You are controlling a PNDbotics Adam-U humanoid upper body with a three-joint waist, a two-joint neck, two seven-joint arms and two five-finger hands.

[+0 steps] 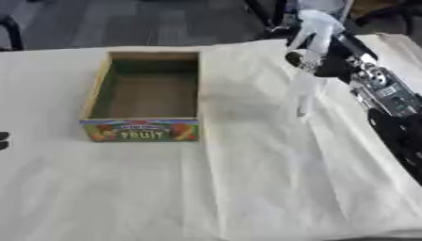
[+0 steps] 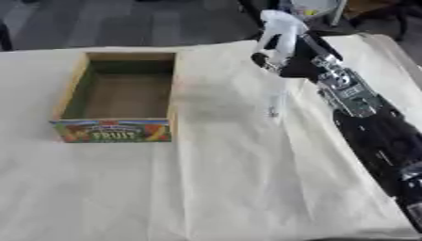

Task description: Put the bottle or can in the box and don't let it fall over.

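Observation:
An open cardboard box (image 1: 98,90) with a colourful "FRUIT" front stands at the left centre of the table, and nothing lies inside it. A pale, see-through bottle (image 1: 306,96) with a whitish top (image 1: 318,24) hangs upright to the right of the box. My right hand (image 1: 323,60) is shut on its upper part, with the arm coming in from the right. I cannot tell if the bottle's base touches the cloth. A small dark part of my left hand (image 1: 3,140) shows at the left edge.
A creased white cloth (image 1: 247,188) covers the whole table. Dark floor and furniture legs (image 1: 10,28) lie beyond the far edge. My right forearm (image 2: 371,127) stretches along the table's right side.

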